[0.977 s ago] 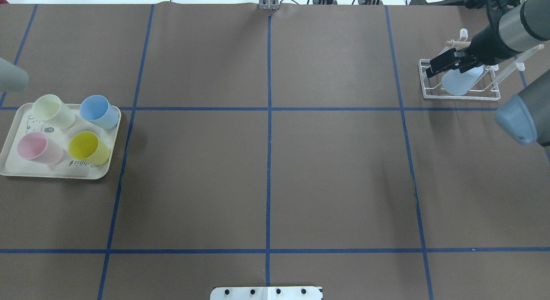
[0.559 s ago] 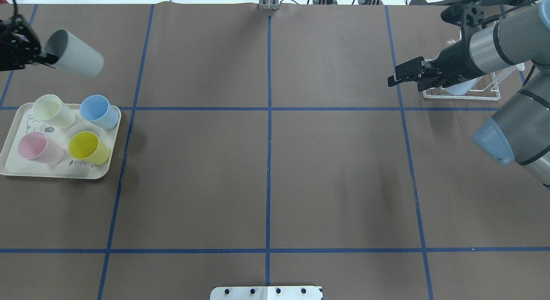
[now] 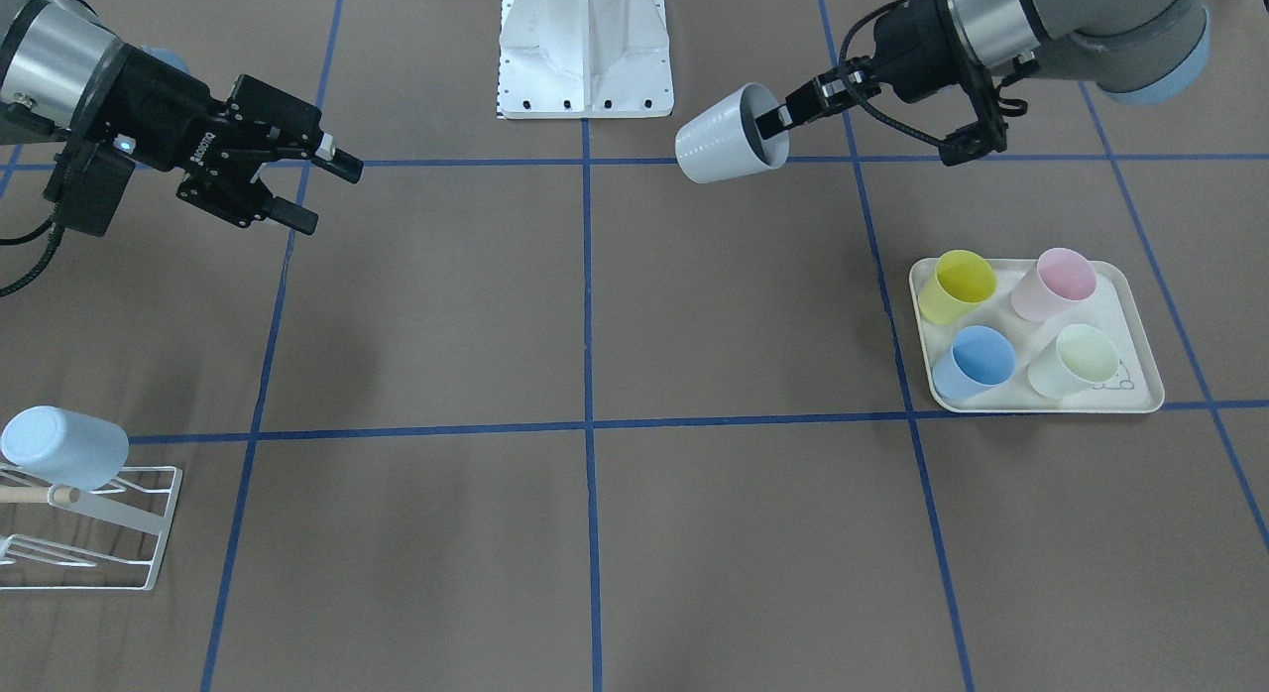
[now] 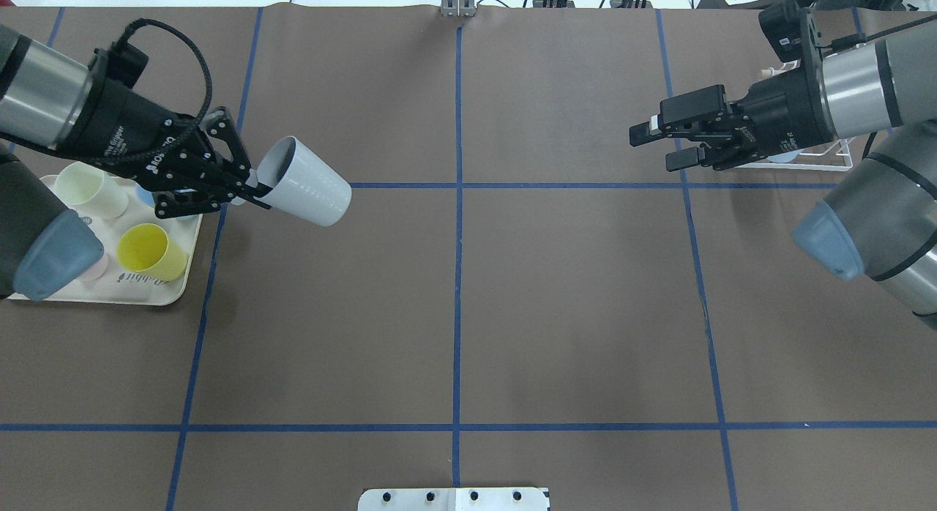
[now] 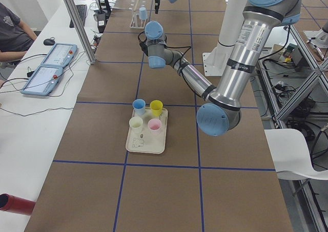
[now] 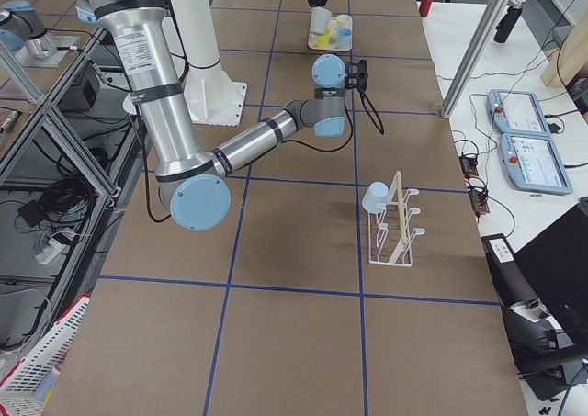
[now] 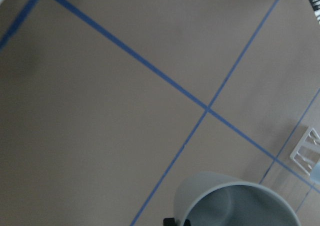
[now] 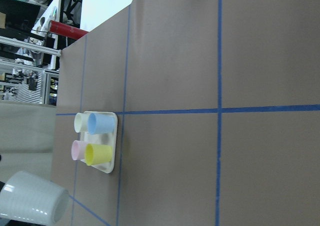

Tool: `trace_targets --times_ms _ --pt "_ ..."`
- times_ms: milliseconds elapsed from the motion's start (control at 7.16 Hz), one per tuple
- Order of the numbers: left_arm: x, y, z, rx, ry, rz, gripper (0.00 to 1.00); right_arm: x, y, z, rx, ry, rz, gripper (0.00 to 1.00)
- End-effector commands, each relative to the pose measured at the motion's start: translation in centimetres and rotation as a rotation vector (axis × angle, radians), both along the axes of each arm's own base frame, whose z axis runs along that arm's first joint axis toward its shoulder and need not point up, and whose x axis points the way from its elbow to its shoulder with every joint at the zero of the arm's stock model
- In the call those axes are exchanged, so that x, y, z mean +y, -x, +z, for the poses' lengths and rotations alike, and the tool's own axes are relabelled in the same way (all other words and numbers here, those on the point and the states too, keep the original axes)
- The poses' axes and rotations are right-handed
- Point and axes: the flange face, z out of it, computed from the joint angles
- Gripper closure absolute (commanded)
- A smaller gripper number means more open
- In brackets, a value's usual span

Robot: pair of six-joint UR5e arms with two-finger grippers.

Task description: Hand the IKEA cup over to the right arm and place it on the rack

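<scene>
The IKEA cup is pale grey-white and hangs tilted above the table's left half. My left gripper is shut on its rim, one finger inside the mouth and one outside. The front-facing view shows the same hold on the cup. The right arm's gripper hovers open and empty over the right half, fingers pointing toward the cup, well apart from it. Behind it the white wire rack carries a pale blue cup on a prong. The overhead view hides most of the rack.
A cream tray under the left arm holds yellow, pink, blue and pale green cups. The robot's white base plate sits mid-table at the robot's edge. Blue tape lines grid the brown table cover.
My left gripper has carried the cup rightward and nearer the centre. The right gripper has drawn left, away from the rack, with the pale blue cup left there.
</scene>
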Motion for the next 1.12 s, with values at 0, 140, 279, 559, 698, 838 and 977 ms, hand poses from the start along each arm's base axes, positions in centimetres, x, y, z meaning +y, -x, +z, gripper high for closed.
trace_targets --times_ms 0,140,279,559,698,838,977 --pt "2.4 -1.8 -3.4 0.228 0.137 -0.038 1.00 0.6 -0.3 -4.2 -0.151 0.013 0.004 0.03" --pt "2.7 -1.8 -3.8 0.290 0.212 -0.053 1.00 1.8 0.4 -4.9 -0.273 0.030 0.028 0.03" --pt "2.9 -1.0 -4.0 0.367 0.290 -0.051 1.00 3.4 1.6 -5.4 -0.410 0.061 0.033 0.03" --pt "3.0 0.1 -4.2 0.494 0.507 -0.014 1.00 5.1 3.4 -7.7 -0.535 0.037 0.001 0.04" --pt "3.6 -0.5 -4.4 0.521 0.592 0.027 1.00 5.0 3.9 -9.7 -0.567 0.033 -0.013 0.04" --pt "4.0 -0.8 -4.6 0.539 0.633 0.044 1.00 5.6 4.7 -11.0 -0.596 0.022 -0.028 0.04" --pt "4.5 -0.9 -4.9 0.548 0.641 0.057 1.00 6.1 5.8 -11.7 -0.612 0.027 -0.040 0.04"
